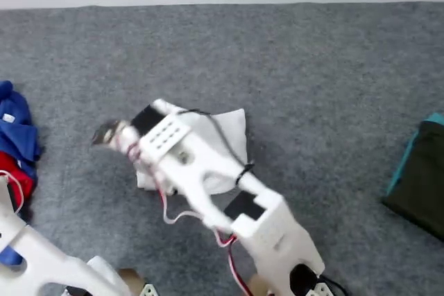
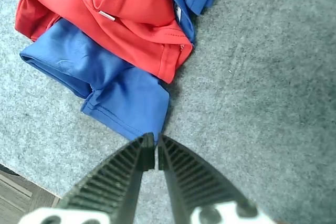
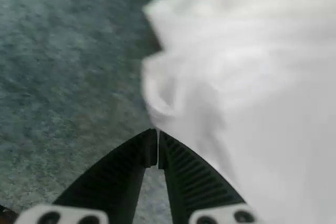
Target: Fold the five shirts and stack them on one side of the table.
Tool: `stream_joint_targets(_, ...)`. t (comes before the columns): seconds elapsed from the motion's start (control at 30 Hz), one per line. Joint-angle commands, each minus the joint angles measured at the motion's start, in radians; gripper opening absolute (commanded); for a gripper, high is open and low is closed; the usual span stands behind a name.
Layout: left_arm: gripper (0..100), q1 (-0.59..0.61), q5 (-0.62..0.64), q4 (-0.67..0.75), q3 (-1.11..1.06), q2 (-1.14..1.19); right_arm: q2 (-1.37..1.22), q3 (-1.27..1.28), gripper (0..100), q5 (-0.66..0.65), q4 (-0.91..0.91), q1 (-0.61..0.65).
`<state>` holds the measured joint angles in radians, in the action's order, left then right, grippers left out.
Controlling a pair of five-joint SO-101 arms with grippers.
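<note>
From above: on the grey table, a little left of the middle, a crumpled white shirt, partly under the right arm. Under that arm, at the shirt's near edge, the right gripper, too hidden here to judge. At the left edge, a blue shirt tangled with a red shirt. At the right edge, well apart, a dark shirt with a teal border.

From the left wrist: left gripper closed on nothing, tips just beside a corner of the blue shirt, with the red shirt bunched across it.

From the right wrist: right gripper closed, no cloth visibly pinched, the white shirt in loose folds right alongside.

Handling, as a judgement: probably light, limp and a bit slippery, with sagging and bunching likely on any lift. Best taken at a hem corner or shoulder seam, pinched through a single layer, then dragged flat across the table rather than raised high.
</note>
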<state>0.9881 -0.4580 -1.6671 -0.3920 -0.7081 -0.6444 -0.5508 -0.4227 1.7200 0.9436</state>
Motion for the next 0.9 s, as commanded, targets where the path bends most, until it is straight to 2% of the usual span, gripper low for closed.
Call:
stream_joint_targets(0.0, 3, -0.005, -0.008, 0.021, 0.028, -0.015, -0.002, -0.014, 1.0, 0.011, -0.031, 0.088)
stream_joint_targets(0.13, 3, -0.005, -0.008, 0.020, 0.028, -0.018, 0.047, -0.028, 0.9, 0.006, 0.005, 0.108)
stream_joint_targets(0.23, 3, -0.008, -0.006, 0.021, 0.028, -0.017, 0.134, -0.072, 0.9, 0.012, 0.059, 0.019)
stream_joint_targets(0.33, 3, -0.069, -0.003, 0.014, 0.030, -0.014, 0.232, -0.083, 0.9, 0.021, 0.073, -0.122)
stream_joint_targets(0.47, 3, -0.227, 0.041, 0.012, 0.030, -0.012, 0.357, -0.084, 0.9, 0.080, 0.074, -0.286)
stream_joint_targets(0.67, 10, -0.583, 0.146, 0.075, 0.015, 0.018, 0.547, -0.084, 1.2, 0.117, 0.076, -0.473)
stream_joint_targets(0.87, 12, -0.799, 0.149, 0.181, 0.015, 0.261, 0.691, -0.083, 4.0, 0.115, 0.077, -0.737)
